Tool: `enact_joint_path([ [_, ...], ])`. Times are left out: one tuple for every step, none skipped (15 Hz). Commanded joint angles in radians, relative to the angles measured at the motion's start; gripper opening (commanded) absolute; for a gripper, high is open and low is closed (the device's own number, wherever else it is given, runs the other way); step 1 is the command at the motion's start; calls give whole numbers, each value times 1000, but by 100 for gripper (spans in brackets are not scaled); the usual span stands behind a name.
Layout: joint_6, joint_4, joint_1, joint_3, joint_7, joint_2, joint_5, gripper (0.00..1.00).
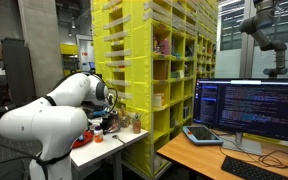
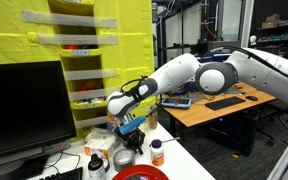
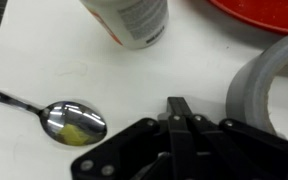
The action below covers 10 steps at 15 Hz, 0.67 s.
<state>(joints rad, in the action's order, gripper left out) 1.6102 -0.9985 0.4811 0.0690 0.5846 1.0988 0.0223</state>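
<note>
Pincer (image 3: 180, 106) closed; glossy oval steel spoon (image 3: 69, 120) alongside

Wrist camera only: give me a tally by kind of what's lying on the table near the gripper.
Spoon: 1
Grey tape roll: 1
White bottle: 1
Red dish: 1
Total: 4

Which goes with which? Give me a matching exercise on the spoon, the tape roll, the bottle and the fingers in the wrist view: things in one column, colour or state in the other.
1. spoon
2. tape roll
3. bottle
4. fingers

A. grey
B. shut
C. white, with a label
D. shiny metal, a yellowish bit in its bowl

Pairs: 1-D, 2-A, 3-C, 4-B
</note>
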Motion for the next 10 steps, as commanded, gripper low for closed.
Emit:
enact_joint_path([
  [-54,157,53,7,-7,124,-25,0],
  [-67,179,63,8,-16,140,-31,0],
  [-91,208,71,11,-29,161,-32,0],
  [-114,237,77,16,-43,180,-29,0],
  [-128,247,80,20,-64,187,-28,0],
  [-143,266,86,20,-74,198,-25,0],
  [-156,291,92,18,-80,212,-24,0],
  [-170,313,95,17,-90,223,-24,0],
  [-183,337,98,15,-90,234,-23,0],
  [-191,359,100,13,-90,245,-22,0],
])
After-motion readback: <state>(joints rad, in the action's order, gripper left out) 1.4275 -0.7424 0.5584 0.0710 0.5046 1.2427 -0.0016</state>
